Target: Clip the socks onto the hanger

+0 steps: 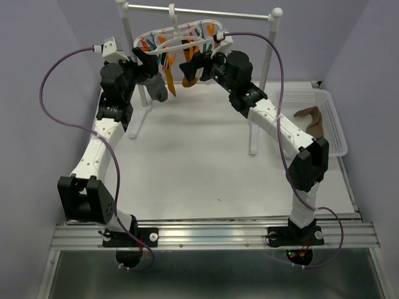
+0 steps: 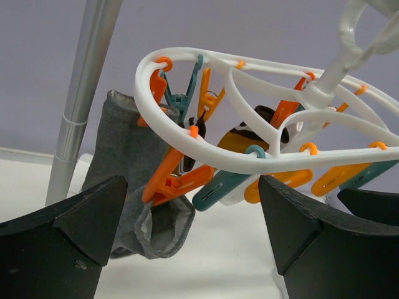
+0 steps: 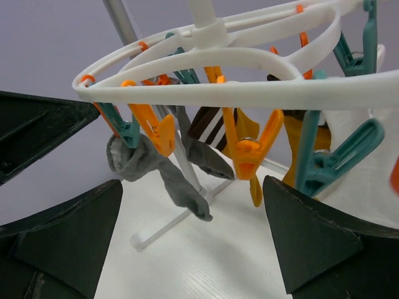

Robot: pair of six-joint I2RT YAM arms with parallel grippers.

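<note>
The white oval hanger (image 1: 177, 34) hangs by its hook from the rail, orange and teal clips dangling. A grey sock (image 1: 156, 87) and a mustard sock (image 1: 190, 78) hang clipped under it. My left gripper (image 1: 146, 59) is raised at the hanger's left end, open and empty. In the left wrist view the grey sock (image 2: 124, 162) hangs from an orange clip (image 2: 181, 184) just beyond my open left gripper (image 2: 193, 230). My right gripper (image 1: 199, 62) is open and empty below the hanger (image 3: 249, 93). Its view shows a grey sock (image 3: 181, 187), a brown striped sock (image 3: 212, 128) and a mustard sock (image 3: 299, 134) clipped.
The metal rail stand (image 1: 199, 10) with white ball-topped posts carries the hanger; its pole (image 2: 81, 106) stands left of the grey sock. A white perforated basket (image 1: 333, 124) at the right holds a brownish sock (image 1: 312, 118).
</note>
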